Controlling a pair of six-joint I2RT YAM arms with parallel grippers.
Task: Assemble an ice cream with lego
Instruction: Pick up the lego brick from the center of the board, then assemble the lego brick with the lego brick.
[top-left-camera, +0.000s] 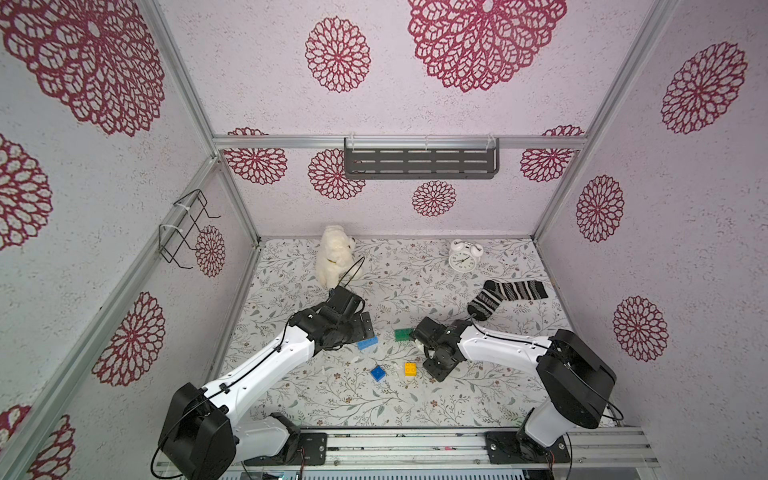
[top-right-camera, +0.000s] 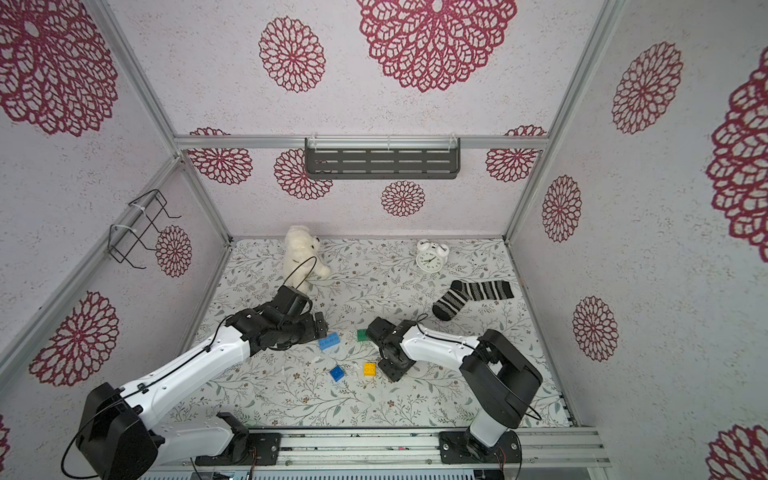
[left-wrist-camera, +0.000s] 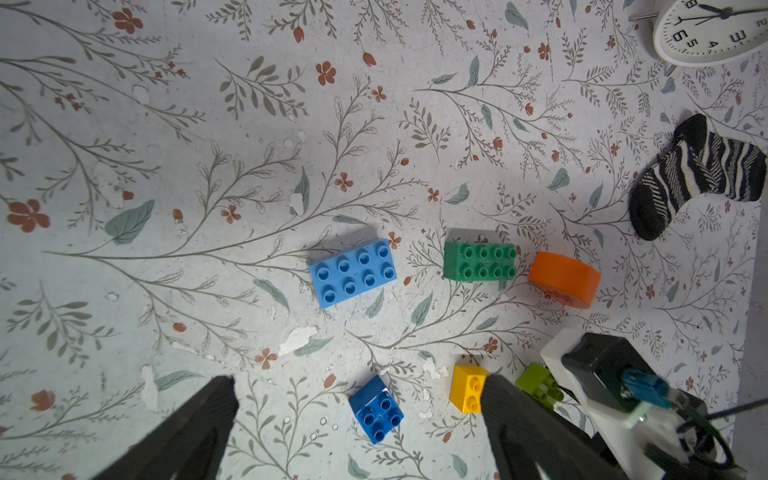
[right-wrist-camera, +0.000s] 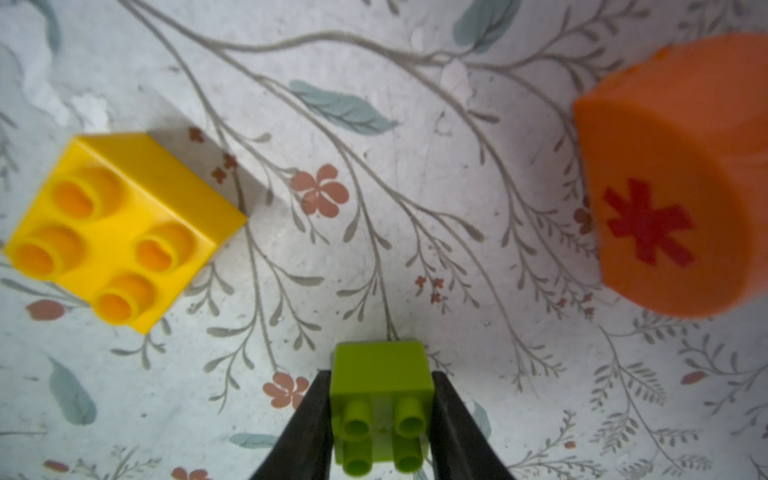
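1. At the far left of the bench, a white plush toy sits near the back edge.
2. The left gripper hangs over the bench with its fingers spread wide and nothing between them. In its wrist view the dark-blue square brick lies below the gap.
3. The light-blue oblong brick lies studs up, just beside the left gripper in both top views.
4. The dark-blue brick and the yellow square brick sit nearer the front, close together but apart, both studs up.
5. The dark-green oblong brick lies studs up to the right of the light-blue one, partly under the right wrist.
6. The right gripper is clamped on the lime-green square brick, one finger on each side wall, between the yellow brick and the orange half-round.
7. The orange half-round rests on its flat side, red asterisk showing, just beside the dark-green brick. The right arm hides it in the top views.
8. No brick is joined to another, so the six pieces lie separate.
9. Farther right, toward the back, stand a white alarm clock and a striped sock.
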